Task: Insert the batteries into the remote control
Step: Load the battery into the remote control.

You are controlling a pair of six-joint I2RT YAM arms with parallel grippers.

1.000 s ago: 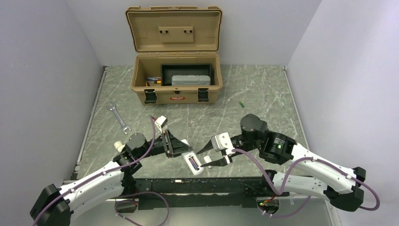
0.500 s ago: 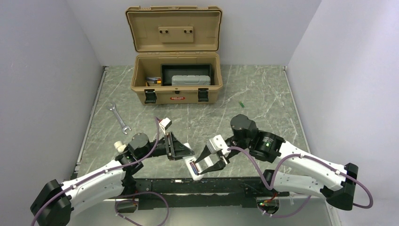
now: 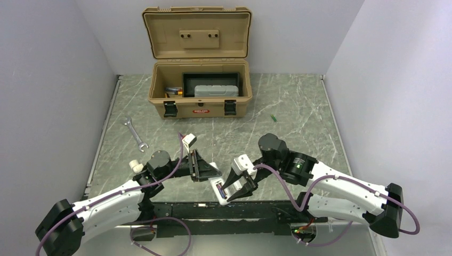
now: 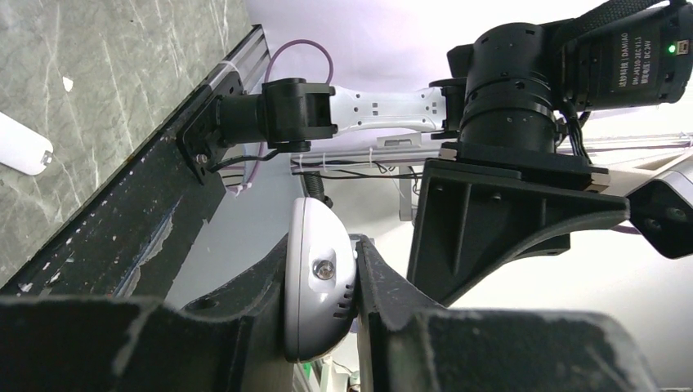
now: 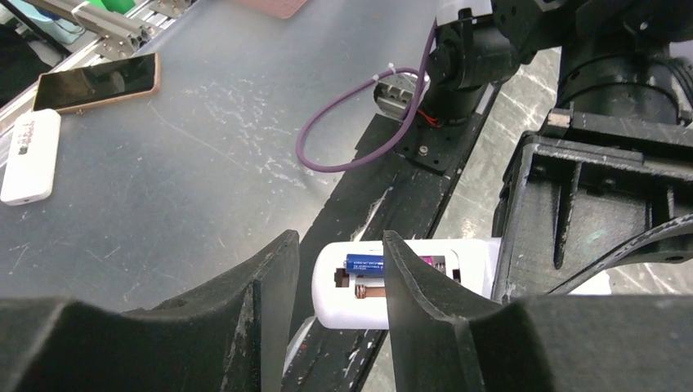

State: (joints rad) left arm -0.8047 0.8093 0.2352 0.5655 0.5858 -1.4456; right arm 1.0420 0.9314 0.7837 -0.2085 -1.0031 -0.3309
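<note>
Where the two arms meet up front, the left gripper (image 3: 206, 172) pinches the remote control (image 3: 217, 187) by one end. Its length points at the right gripper (image 3: 235, 188), which stands parted and empty astride the open bay (image 5: 359, 282). The green battery (image 3: 273, 118) lies far beyond, nearer the right arm.

Closed in on three sides by plain pale walls: left wall (image 3: 48, 80), far wall (image 3: 298, 32), right wall (image 3: 394, 80), faintly lilac under soft, even light. Below, a grey-green marbled table top (image 3: 298, 106) veined in white, ending at a black rail (image 3: 213, 209) along the near edge. At far centre, a tan toolbox (image 3: 200, 104), lid raised, black latches facing near. To its near left, a silver wrench (image 3: 134, 134) flat on the top. Past the near edge, a dull grey scratched surface (image 5: 204, 122) carrying a dark phone (image 5: 96, 82) and, just beside it, a white oblong device (image 5: 31, 155); aluminium framing (image 5: 98, 20) behind them.
</note>
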